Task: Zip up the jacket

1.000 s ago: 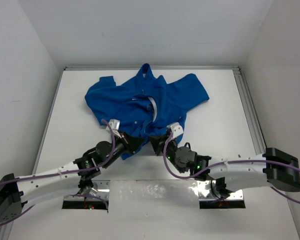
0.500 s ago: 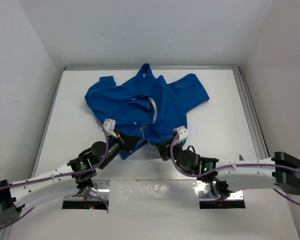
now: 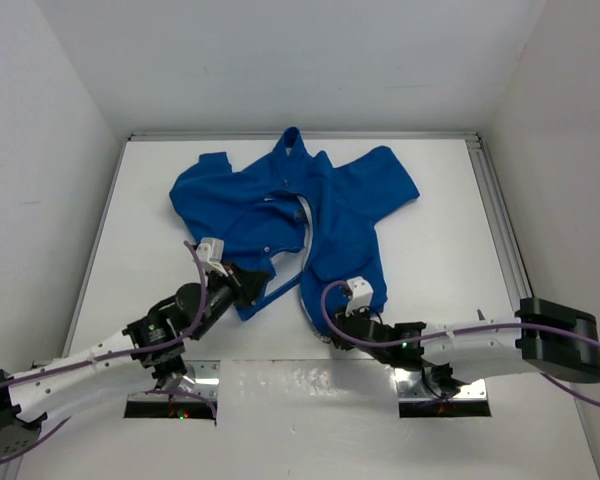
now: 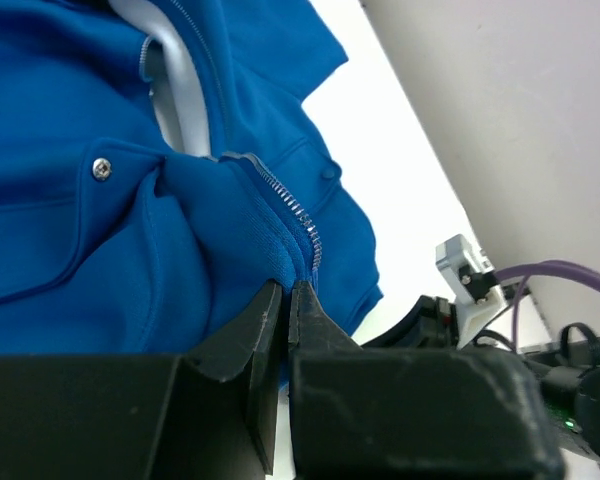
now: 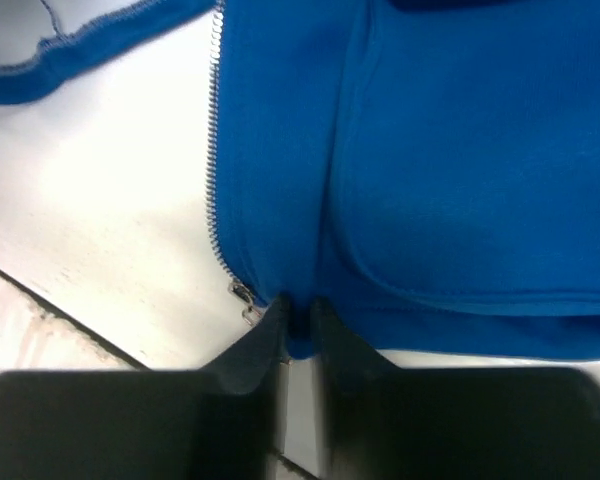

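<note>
Jacket [image 3: 350, 195] royal blue, crumpled flat, front zipper [image 4: 292, 207] undone.

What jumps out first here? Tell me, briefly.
A bright blue jacket sprawls on the white table, its zipper unzipped. Each front hem corner is pinched at the jacket's near edge: one by the left gripper, the other by the right gripper.

The left arm [image 3: 100, 350] stretches high above the table from 7 o'clock in the overhead view toward 2 o'clock. Its tool [image 4: 288, 292] is pinched tight on the zipper edge of the jacket [image 4: 70, 230]. The right arm [image 3: 470, 335] lies nearly flat, pointing to 9 o'clock. Its tool [image 5: 298, 308] shows a narrow gap with the hem corner between the fingertips; whether they press it is unclear.
</note>
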Robot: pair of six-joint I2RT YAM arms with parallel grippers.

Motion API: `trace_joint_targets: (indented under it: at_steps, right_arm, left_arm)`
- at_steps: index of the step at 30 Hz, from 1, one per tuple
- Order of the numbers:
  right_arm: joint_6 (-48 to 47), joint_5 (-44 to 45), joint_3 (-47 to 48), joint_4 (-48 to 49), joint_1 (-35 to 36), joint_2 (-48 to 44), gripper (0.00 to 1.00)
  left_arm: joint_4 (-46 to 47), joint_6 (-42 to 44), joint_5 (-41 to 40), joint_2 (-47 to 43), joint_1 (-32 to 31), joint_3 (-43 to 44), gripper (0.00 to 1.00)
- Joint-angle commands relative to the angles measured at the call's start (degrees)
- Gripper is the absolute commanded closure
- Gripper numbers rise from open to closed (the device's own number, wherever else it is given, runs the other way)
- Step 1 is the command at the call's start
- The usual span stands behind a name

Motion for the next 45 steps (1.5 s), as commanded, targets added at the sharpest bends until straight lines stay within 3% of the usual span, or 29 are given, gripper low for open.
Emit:
trace_joint_targets:
  at_steps: [1,4,7,8,11,12,14,16,17,18,22,26,32,35,45]
  right_arm:
    - [-0.9,-0.4,6.2,-11.4,0.3,-0.4,0.66]
    - [-7.6,-1.1,11.6,-18.8,0.3,-2.6,0.43]
    - [-15.1,-2.4,17.5,-27.6,0.2,-3.2,0.39]
    - [-17.2,-3.6,20.1,-30.4,0.2,-2.7,0.43]
    - [-24.2,-8.8,22.8,-32.9,-0.1,2.6,0.70]
    - [-25.2,-9.9,24.7,-33.3,-0.2,4.4,0.90]
    - [-27.2,-11.3,26.0,-32.5,-0.3,8.2,1.00]
    - [-29.5,-13.7,25.0,-27.8,-0.9,8.9,1.00]
    - [-30.1,-15.4,23.8,-26.4,-2.6,8.8,0.96]
    - [-30.6,-17.4,23.2,-25.1,-3.9,8.6,0.83]
    - [-34.5,-28.3,21.2,-21.3,-9.9,8.8,0.62]
    - [-35.6,-33.6,21.0,-19.5,-11.2,10.4,0.48]
    - [-34.7,-36.7,21.2,-17.0,-11.2,15.1,0.43]
    - [-34.1,-34.1,20.8,-16.3,-11.2,16.3,0.43]
    - [-34.9,-27.7,21.4,-17.5,-11.1,11.0,0.48]
  left_arm:
    - [0.4,1.8,-0.9,0.0,-0.8,2.6,1.00]
    - [-1.7,2.3,-1.3,-0.7,-0.8,2.5,1.00]
    - [-1.4,2.8,-1.8,-0.4,-0.7,2.6,1.00]
    - [-2.0,3.0,-1.4,0.1,-0.7,3.2,1.00]
    - [-0.7,3.0,-1.2,-0.5,-0.7,2.2,1.00]
    - [-0.7,3.0,-1.2,-0.6,-0.7,1.9,1.00]
    - [-2.2,3.2,-1.5,-0.8,-0.7,2.6,1.00]
    - [-2.9,3.1,-1.9,-2.1,-0.7,2.5,1.00]
    - [-2.8,2.8,-2.0,-2.8,-0.7,1.7,1.00]
    - [-3.0,2.8,-2.1,-3.3,-0.7,1.5,1.00]
    - [-5.2,2.2,-2.3,-5.2,-0.7,1.5,1.00]
    - [-5.9,1.8,-2.3,-6.9,-0.7,1.1,1.00]
    - [-5.6,1.6,-2.3,-7.4,-0.7,0.5,1.00]
    - [-5.8,1.4,-2.2,-7.6,-0.7,0.3,1.00]
    - [-5.7,1.4,-2.0,-7.3,-0.7,0.6,1.00]
